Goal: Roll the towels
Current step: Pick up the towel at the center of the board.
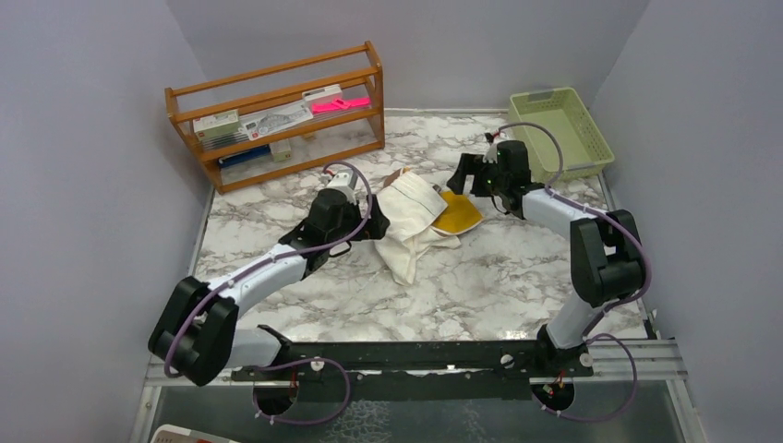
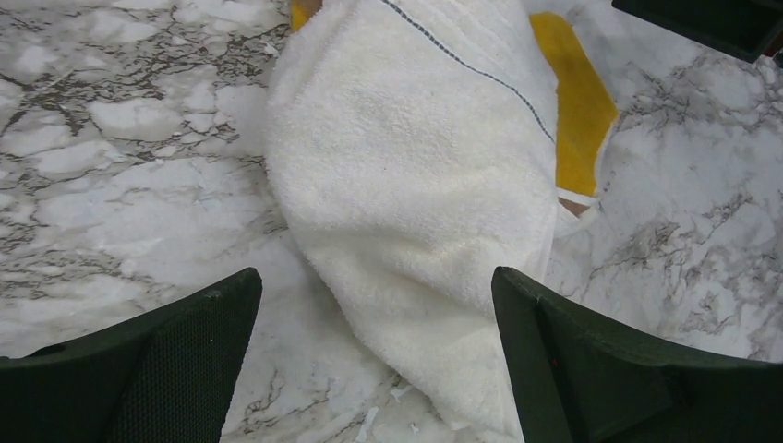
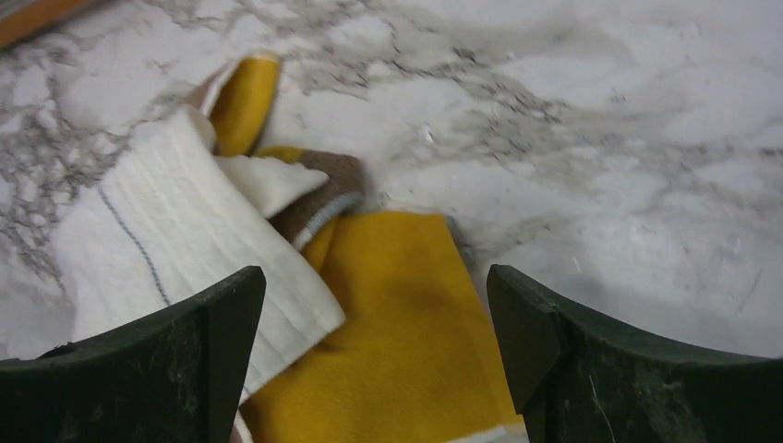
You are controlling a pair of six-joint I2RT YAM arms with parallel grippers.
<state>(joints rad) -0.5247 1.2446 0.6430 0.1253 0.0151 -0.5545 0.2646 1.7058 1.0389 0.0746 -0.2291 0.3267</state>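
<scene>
Rolling seems not begun: the white towel lies crumpled over the yellow towel, left jaws and right jaws wide open, empty; next, spread one flat.

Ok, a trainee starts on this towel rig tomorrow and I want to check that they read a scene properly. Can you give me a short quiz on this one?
1. True or false: the cream towel lies partly over the yellow towel.
2. Where does the green basket stand in the top view? A: far right. B: near left. C: centre.
3. Which are shut on a towel: the left fingers, the right fingers, or neither?

Key: 1 true; 2 A; 3 neither, both pairs stand open.
</scene>
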